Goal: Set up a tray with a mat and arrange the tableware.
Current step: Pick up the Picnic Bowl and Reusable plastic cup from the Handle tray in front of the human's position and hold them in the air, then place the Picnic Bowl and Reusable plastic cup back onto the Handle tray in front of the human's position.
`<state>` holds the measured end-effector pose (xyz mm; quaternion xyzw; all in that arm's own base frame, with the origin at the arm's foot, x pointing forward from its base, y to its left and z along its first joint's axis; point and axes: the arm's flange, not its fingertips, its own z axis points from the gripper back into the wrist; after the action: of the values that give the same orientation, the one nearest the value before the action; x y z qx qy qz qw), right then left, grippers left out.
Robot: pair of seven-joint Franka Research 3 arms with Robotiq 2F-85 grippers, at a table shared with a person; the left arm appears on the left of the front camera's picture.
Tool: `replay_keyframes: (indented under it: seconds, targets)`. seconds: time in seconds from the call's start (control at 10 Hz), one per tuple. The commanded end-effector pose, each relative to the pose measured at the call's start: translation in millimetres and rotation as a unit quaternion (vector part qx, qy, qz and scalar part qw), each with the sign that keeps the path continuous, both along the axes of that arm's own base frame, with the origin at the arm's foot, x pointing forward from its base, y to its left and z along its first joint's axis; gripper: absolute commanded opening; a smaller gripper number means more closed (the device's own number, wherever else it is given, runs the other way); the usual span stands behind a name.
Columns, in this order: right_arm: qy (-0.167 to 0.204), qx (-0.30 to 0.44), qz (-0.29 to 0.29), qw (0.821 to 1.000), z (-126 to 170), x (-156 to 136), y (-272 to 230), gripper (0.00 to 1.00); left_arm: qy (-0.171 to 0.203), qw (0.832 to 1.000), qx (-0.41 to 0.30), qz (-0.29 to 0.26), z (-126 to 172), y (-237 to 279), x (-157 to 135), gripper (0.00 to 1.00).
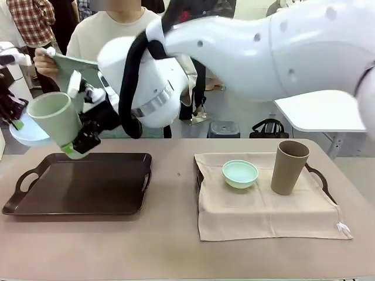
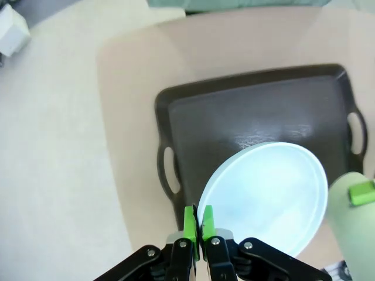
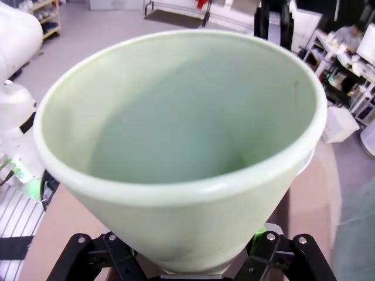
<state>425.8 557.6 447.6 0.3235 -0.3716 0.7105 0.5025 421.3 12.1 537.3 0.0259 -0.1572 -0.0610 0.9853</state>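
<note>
Transfer step: right gripper (image 1: 75, 143) pinching light green tumbler (image 1: 54, 119), left gripper (image 2: 198, 219) clamped on pale blue bowl (image 2: 272, 187) rim, both hanging over bare dark tray (image 1: 88, 187); next, lower each level, avoiding a knock.

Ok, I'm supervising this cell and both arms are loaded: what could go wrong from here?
The left gripper pinches the pale blue bowl by its rim alone, so it might slip or swing. The right gripper carries the light green tumbler close beside that bowl over the bare dark tray; the two could knock together.
</note>
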Motion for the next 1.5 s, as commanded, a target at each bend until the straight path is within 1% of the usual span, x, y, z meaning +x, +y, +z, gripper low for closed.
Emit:
replay_keyframes:
  seconds: [0.0, 0.1, 0.2, 0.3, 1.4]
  targets:
    - [-0.021, -0.008, -0.034, 0.999, 17, -19, -16, 0.00, -0.010, 0.999, 0.017, 0.031, 2, 1, -8, 0.04]
    - [-0.013, 0.001, -0.056, 0.998, 24, -20, -23, 0.00, 0.000, 1.000, 0.000, 0.000, 0, 0, 0, 0.04]
    - [0.000, 0.008, -0.071, 0.997, 23, -15, -31, 0.00, 0.000, 1.000, 0.000, 0.000, 0, 0, 0, 0.04]
    - [-0.026, 0.003, -0.024, 0.999, 30, -16, -10, 0.00, 0.000, 1.000, 0.000, 0.000, 0, 0, 0, 0.04]
    - [-0.026, 0.003, -0.024, 0.999, 30, -16, -10, 0.00, 0.000, 1.000, 0.000, 0.000, 0, 0, 0, 0.04]
